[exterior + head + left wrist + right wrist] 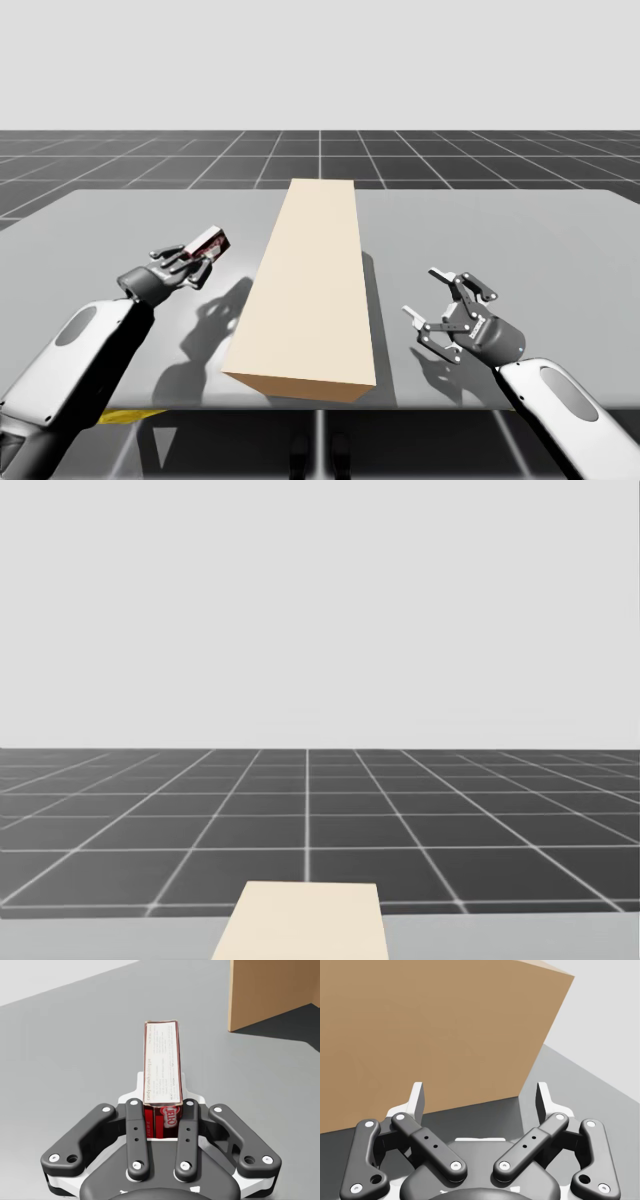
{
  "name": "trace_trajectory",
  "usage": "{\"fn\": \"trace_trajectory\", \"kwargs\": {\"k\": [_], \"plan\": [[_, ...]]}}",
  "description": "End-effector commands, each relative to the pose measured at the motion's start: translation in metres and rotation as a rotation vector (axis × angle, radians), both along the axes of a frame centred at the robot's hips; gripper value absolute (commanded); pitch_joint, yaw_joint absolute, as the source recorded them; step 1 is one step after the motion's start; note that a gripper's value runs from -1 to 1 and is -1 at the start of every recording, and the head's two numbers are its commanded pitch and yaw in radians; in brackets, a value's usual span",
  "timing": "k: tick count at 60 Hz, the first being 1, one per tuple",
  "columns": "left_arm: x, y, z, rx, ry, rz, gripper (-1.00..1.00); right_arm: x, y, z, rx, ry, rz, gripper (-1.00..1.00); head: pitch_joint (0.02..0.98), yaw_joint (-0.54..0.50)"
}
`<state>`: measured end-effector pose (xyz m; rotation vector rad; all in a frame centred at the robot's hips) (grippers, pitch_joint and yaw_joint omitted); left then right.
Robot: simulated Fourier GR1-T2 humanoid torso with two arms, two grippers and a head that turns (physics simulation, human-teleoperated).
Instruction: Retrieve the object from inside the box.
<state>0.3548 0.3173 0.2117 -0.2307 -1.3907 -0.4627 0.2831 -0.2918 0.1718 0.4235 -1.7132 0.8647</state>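
A long tan box (313,285) lies down the middle of the grey table (520,250); its far end (305,920) shows in the head view. My left gripper (200,255) hangs above the table to the left of the tan box, shut on a small red-and-white box (208,243). In the left wrist view the small box (161,1072) sticks out ahead from between the fingers (135,1132), with a corner of the tan box (272,992) beyond. My right gripper (437,293) stands open to the right of the tan box, whose side (430,1030) rises just ahead of my right gripper (480,1102).
A dark gridded floor (450,160) stretches beyond the table's far edge. Bare grey table surface lies on both sides of the tan box. A yellow patch (125,415) shows at the table's front edge under my left arm.
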Motion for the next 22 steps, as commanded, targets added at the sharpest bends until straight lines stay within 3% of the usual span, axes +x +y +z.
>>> {"fn": "trace_trajectory", "kwargs": {"k": [1,8,16,22], "plan": [[0.013,0.006,0.053,0.028,-0.101,-0.041,1.0,0.0,-0.001,0.0,0.004,0.004,0.006,-1.0,0.079,-0.03],[0.02,0.005,0.091,0.014,-0.157,-0.038,1.0,0.0,0.0,0.002,0.011,0.024,0.035,-1.0,0.075,-0.03],[0.021,0.002,0.134,0.033,-0.228,-0.033,1.0,0.001,-0.001,0.003,0.019,0.049,0.057,-1.0,0.075,-0.03],[0.022,-0.001,0.166,0.027,-0.287,-0.02,1.0,0.002,-0.002,0.008,0.004,0.074,0.084,-1.0,0.075,-0.03]]}}
